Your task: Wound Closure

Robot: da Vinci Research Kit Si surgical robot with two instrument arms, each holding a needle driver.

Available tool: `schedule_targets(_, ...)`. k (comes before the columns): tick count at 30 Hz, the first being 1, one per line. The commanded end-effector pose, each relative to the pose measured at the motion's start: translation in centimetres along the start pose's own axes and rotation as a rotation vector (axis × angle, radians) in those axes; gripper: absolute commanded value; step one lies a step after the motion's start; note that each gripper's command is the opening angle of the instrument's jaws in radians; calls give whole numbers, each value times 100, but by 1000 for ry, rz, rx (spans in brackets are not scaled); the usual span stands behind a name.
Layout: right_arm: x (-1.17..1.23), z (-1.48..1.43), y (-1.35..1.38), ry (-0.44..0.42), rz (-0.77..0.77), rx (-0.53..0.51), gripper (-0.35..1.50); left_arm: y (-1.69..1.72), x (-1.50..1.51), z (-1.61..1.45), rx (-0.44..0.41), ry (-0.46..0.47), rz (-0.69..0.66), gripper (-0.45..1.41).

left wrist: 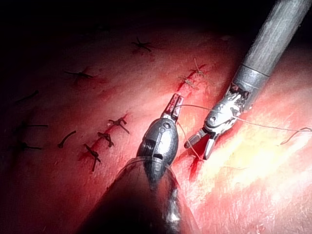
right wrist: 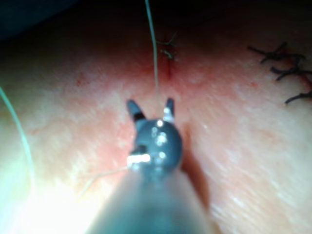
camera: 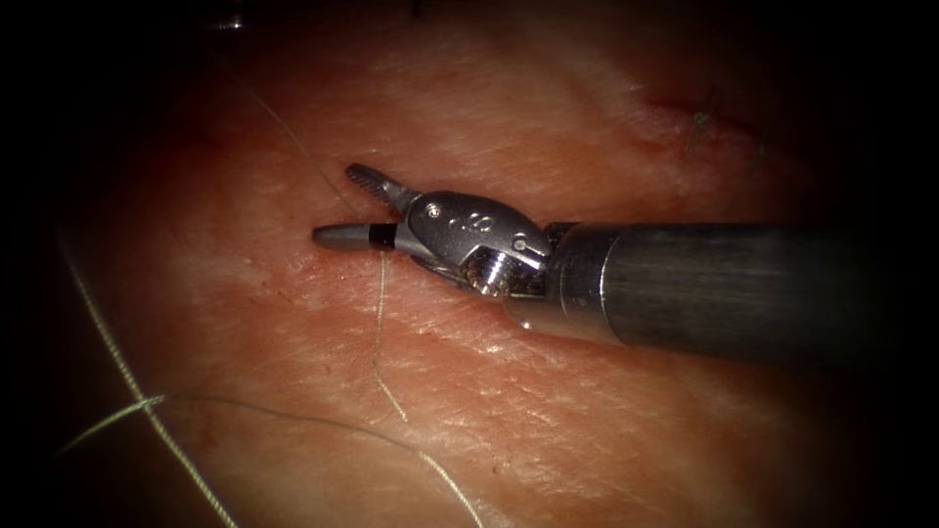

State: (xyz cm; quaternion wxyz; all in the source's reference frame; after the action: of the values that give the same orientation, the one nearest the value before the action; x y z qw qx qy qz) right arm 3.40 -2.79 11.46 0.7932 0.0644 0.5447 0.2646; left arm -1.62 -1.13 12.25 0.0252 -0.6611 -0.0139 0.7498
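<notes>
My right tool (camera: pixel 337 205) comes in from the right and lies low over the tissue (camera: pixel 587 127), jaws open and holding nothing. A pale thread (camera: pixel 378 313) runs down the tissue from under its lower jaw. In the right wrist view the thread (right wrist: pixel 155 58) rises from between the open jaws of the right tool (right wrist: pixel 150 104) past a short red cut (right wrist: pixel 169 73). In the left wrist view my left tool (left wrist: pixel 174 105) is shut on the thread (left wrist: pixel 197 106), which stretches across to the right tool (left wrist: pixel 197 148).
Loose thread (camera: pixel 127 376) lies in long strands across the lower left of the tissue. A tied pale stitch (left wrist: pixel 192 80) sits beyond the tools. Several dark stitches (left wrist: pixel 105 139) cross older cuts on the tissue, also seen as dark stitches (right wrist: pixel 285 63).
</notes>
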Motion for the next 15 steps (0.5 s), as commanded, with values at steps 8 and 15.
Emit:
schedule_targets(8,-26,33,3,-16,-18,-11,143,1,-1,9,2,0,-2,-45)
schedule_targets(15,-33,46,-4,-21,-28,4,143,1,3,9,2,0,2,-45)
